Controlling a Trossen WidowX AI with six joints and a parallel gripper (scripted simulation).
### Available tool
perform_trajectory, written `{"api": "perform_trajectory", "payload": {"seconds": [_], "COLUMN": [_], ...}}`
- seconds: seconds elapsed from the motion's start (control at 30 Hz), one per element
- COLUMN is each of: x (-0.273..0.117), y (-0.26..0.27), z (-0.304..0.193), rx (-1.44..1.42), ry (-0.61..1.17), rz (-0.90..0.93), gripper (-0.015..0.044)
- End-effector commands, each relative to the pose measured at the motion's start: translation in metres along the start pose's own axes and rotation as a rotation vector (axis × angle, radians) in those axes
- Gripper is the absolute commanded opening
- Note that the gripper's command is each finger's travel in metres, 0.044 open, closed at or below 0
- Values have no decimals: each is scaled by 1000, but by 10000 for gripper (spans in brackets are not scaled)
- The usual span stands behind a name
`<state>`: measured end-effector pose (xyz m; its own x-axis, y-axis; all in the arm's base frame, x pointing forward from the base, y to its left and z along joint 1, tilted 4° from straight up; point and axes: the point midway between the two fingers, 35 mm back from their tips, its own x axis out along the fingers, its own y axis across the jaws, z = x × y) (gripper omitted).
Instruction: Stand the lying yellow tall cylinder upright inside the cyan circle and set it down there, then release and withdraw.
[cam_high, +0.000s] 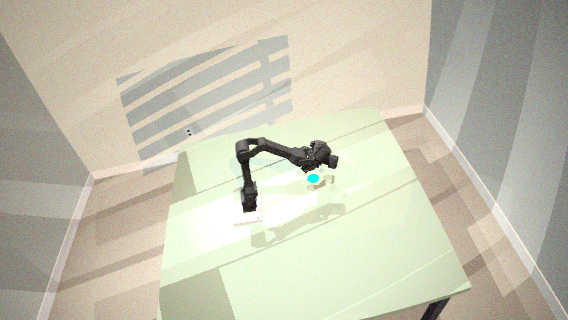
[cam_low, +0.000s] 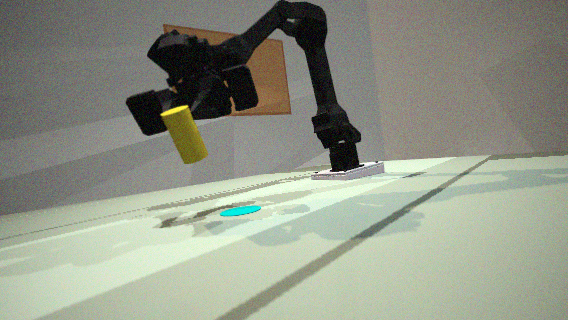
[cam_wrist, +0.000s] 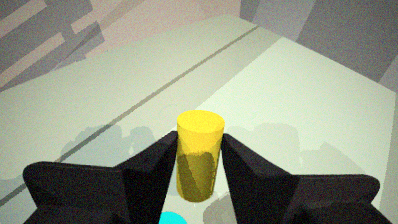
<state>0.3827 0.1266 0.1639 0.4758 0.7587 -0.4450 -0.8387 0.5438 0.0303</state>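
The yellow tall cylinder (cam_low: 185, 135) (cam_wrist: 200, 150) is held in the air above the table, tilted moderately from upright in the exterior view. My gripper (cam_wrist: 199, 137) is shut on it, with one finger on each side. The cylinder cannot be made out in the top view, where the arm hides it. The cyan circle (cam_high: 313, 178) (cam_low: 240, 211) (cam_wrist: 173, 218) lies flat on the table, lower than the cylinder and bare. In the wrist view only part of the circle shows, at the bottom edge.
The pale green table (cam_high: 350, 260) (cam_low: 450, 270) carries the arm's white base plate (cam_high: 248, 219) (cam_low: 350, 172). Shadows of the arm and bands of light cross the table around the circle. An orange-brown panel (cam_low: 272, 75) is on the wall behind the arm.
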Motion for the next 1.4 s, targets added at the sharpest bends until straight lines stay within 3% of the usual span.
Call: {"api": "perform_trajectory", "payload": {"seconds": [0.0, 1.37], "x": [-2, -29], "y": [2, 16], "z": [-2, -8], "rx": [3, -67], "ry": [-22, -232], "rz": [9, 67], "gripper": [105, 105]}}
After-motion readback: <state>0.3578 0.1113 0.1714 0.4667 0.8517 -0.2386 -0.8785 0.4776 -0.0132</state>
